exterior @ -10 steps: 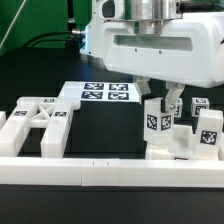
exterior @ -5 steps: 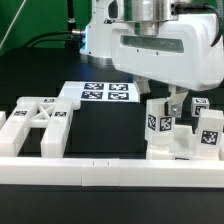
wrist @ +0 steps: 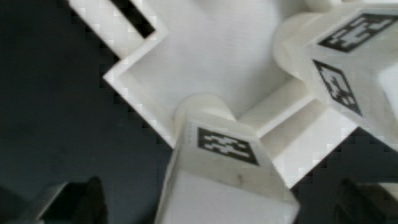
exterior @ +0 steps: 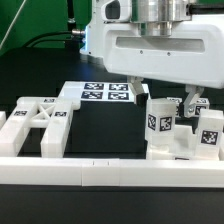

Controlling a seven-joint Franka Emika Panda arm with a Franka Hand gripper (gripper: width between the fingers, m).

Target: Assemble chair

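Observation:
Several chunky white chair parts with square tags stand grouped at the exterior view's right. An upright tagged leg (exterior: 158, 123) stands at their front, with other tagged blocks (exterior: 210, 132) beside it. My gripper (exterior: 165, 98) hangs just above this leg, open, with one finger on each side of its top. In the wrist view the leg (wrist: 222, 165) runs between my dark fingertips (wrist: 71, 203) with a gap on each side, and the gripper (wrist: 217, 208) holds nothing. A flat chair part with a crossed frame (exterior: 40, 122) lies at the exterior view's left.
The marker board (exterior: 105, 92) lies flat at the back middle. A long white border rail (exterior: 80, 172) runs along the front edge, and another rail stands at the far left. Black table surface (exterior: 105, 130) lies between the two groups of parts.
My fingers have spread wide apart from the top of the upright leg. The hand has shifted slightly toward the exterior view's right. The leg stays standing where it was.

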